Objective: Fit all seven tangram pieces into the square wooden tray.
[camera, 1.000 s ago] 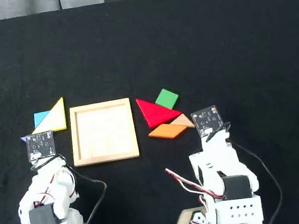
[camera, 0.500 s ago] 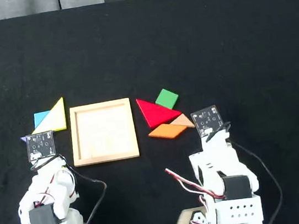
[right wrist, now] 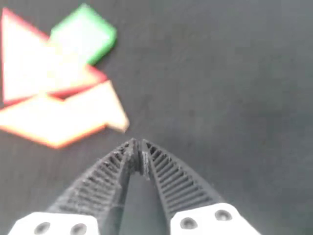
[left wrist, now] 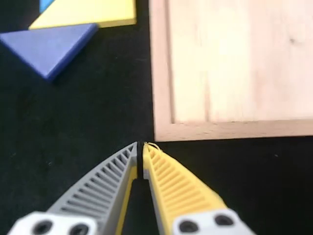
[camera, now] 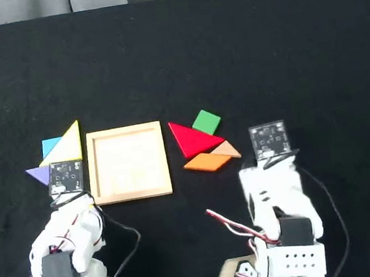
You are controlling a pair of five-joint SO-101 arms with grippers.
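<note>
Both arms are folded low over the black surface (camera: 298, 60). The left claw (left wrist: 142, 147), pinched together and empty, points at a near corner of the wooden tray (left wrist: 159, 73). The right claw (right wrist: 138, 144), also pinched, hangs just beside the tan triangle (right wrist: 113, 105). The pieces lie outside the tray: purple triangle (left wrist: 49, 46) and yellow triangle (camera: 67, 147) on one side, red triangle (camera: 192, 139) and green square (camera: 206, 121) on the other.

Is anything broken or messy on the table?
Nothing looks broken or spilled. The wooden tray lies flat and empty, with the yellow triangle lying flat beside it on one side and the red triangle on the other.
</note>
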